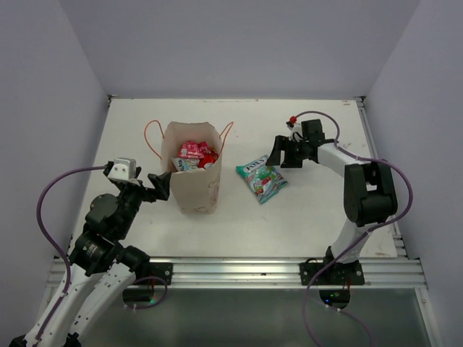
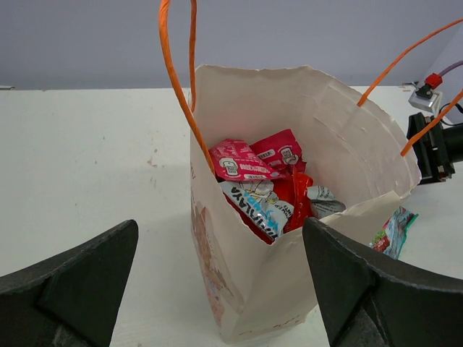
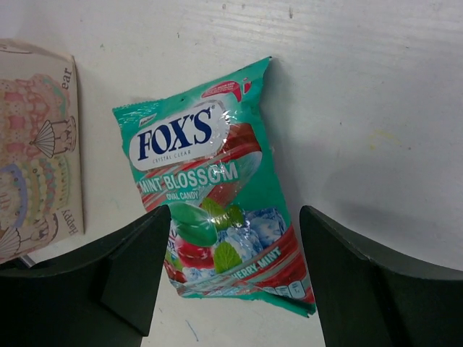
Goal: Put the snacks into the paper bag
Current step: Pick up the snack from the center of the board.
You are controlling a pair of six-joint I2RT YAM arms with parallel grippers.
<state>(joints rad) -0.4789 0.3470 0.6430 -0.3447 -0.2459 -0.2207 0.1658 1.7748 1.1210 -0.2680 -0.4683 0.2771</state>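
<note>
**Fig.: top, L-wrist and R-wrist views.** Your R gripper (image 1: 284,157) hangs over the FOX'S pkt (image 3: 210,195). Its jaws are spread wide, one on either side of the pkt's lower half. Nothing is gripped, and the wrist view confirms no contact.

The pkt lies flat on the table (image 1: 318,210), print side up. It sits apart from the paper bag (image 1: 194,181), to the bag's right in the top view, and is the only pkt these views show outside the bag.

The bag stands upright w/ its mouth gaping and its cord handles (image 2: 175,78) flopped outward. The other snacks (image 2: 253,166) are piled inside, red ones on top.

Your L gripper (image 1: 160,185) sits just beside the bag's near-left side, jaws at full spread, holding nothing.

**Handling (judgement).** Expect the pkt to be light, soft and slick. It is glossy film w/ loose candies inside, so it prob. sags and may slide in the pads. Take it across the narrow width, approx. mid-body where the contents give bulk, not at the flat crimped end seams.

The bag looks like thin paper, so it is prob. light and easy to tip. Clear its rim on the way in and release from above the mouth; don't brush the wall.
</note>
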